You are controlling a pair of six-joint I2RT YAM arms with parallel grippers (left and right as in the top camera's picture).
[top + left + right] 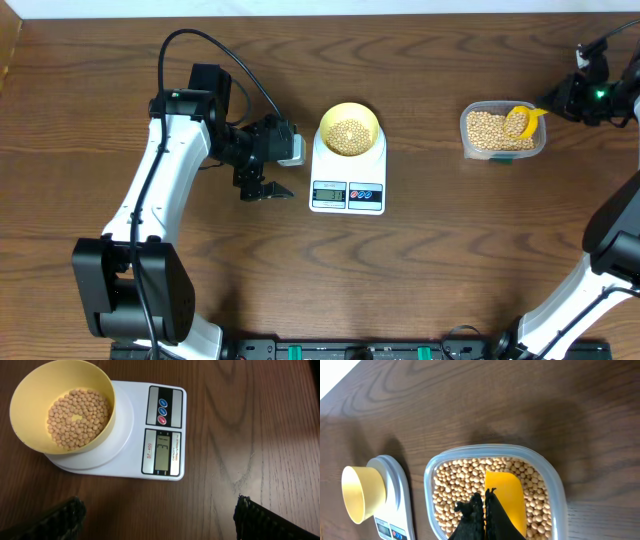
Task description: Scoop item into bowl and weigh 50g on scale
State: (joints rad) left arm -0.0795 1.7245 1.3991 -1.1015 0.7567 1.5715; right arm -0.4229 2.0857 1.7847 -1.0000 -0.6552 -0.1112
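Observation:
The pale-yellow bowl [327, 120] [35, 390] [362, 495] stands on the white scale [347, 190] [165, 435] [400, 500] and holds a layer of tan grains [349, 136] [77, 417]. My left gripper [265, 190] [160, 510] hangs open just left of the scale, nothing between its fingers. At the right, a clear container [466, 128] [427, 475] holds more grains [485, 130] [455, 480]. A yellow scoop [518, 122] [505, 495] rests in them, its handle toward my right gripper [553, 102] [485, 497], which is shut on it.
The scale's display and three round buttons face the table's front edge. Bare wooden tabletop lies between the scale and the container. Both arm bases stand at the front edge, left and right.

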